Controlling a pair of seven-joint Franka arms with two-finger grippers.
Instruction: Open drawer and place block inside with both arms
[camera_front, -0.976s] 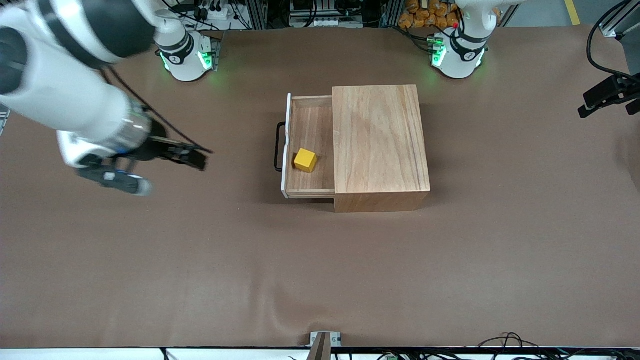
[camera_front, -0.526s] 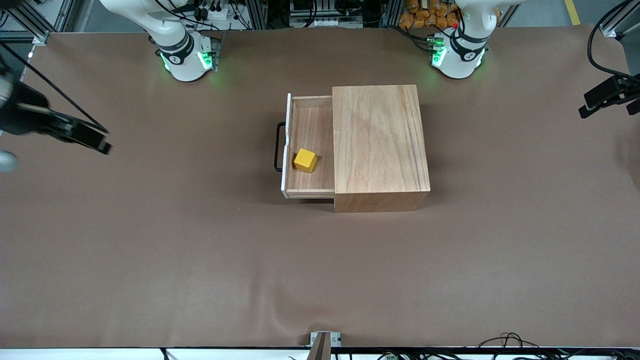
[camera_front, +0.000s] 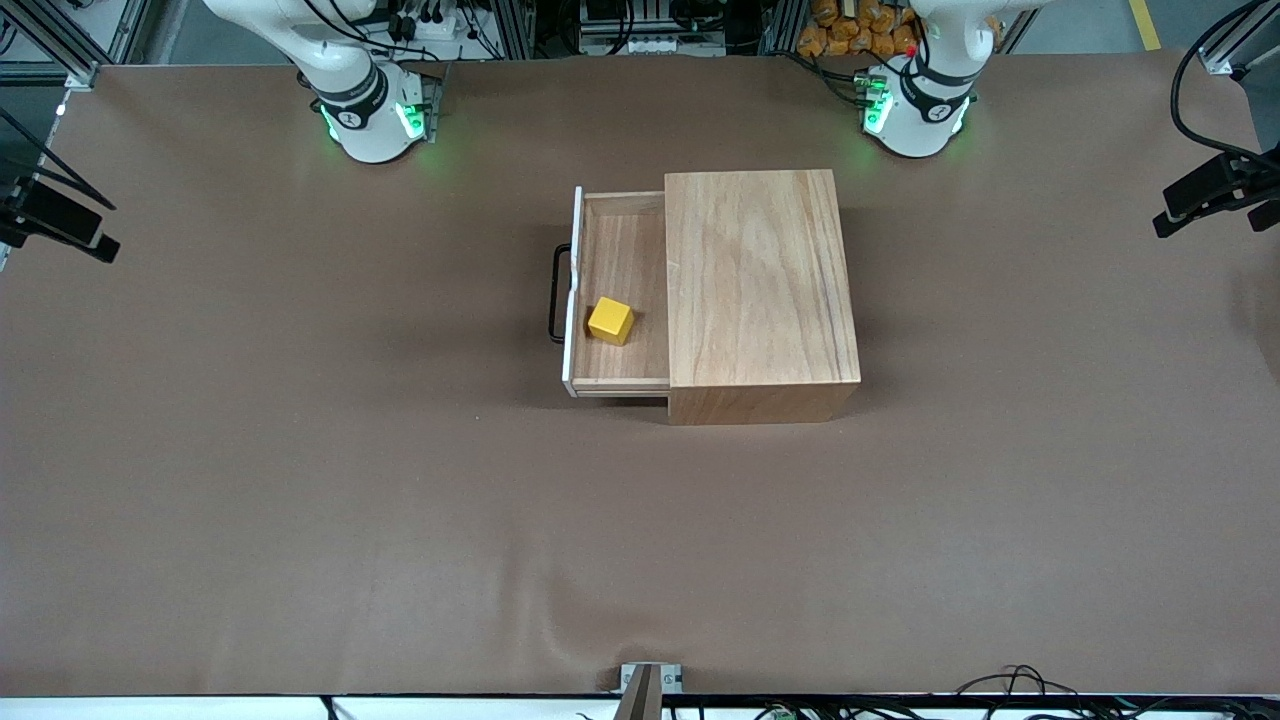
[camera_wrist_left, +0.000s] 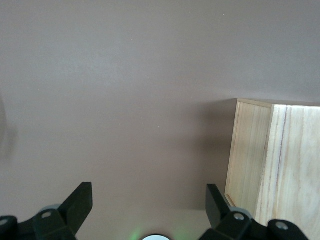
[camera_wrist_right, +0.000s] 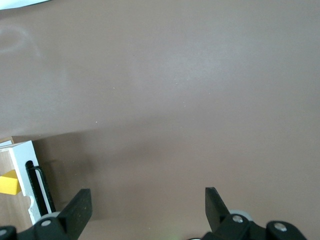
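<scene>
The drawer (camera_front: 622, 290) stands pulled out of the wooden box (camera_front: 758, 290) at mid table, white front panel and black loop handle (camera_front: 556, 295) toward the right arm's end. The yellow block (camera_front: 610, 321) lies in the drawer near its front panel; it also shows in the right wrist view (camera_wrist_right: 10, 182). My right gripper (camera_front: 60, 225) is open and empty, up over the table edge at the right arm's end. My left gripper (camera_front: 1205, 195) is open and empty, up over the table edge at the left arm's end, and its wrist view shows the box (camera_wrist_left: 275, 160).
The brown table cover (camera_front: 400, 500) spreads around the box. The green-lit arm bases (camera_front: 370, 115) stand along the table edge farthest from the front camera. Cables and racks lie past that edge.
My right gripper has drawn away from the drawer toward the right arm's end of the table and risen. The block, the drawer and the left arm have stayed still.
</scene>
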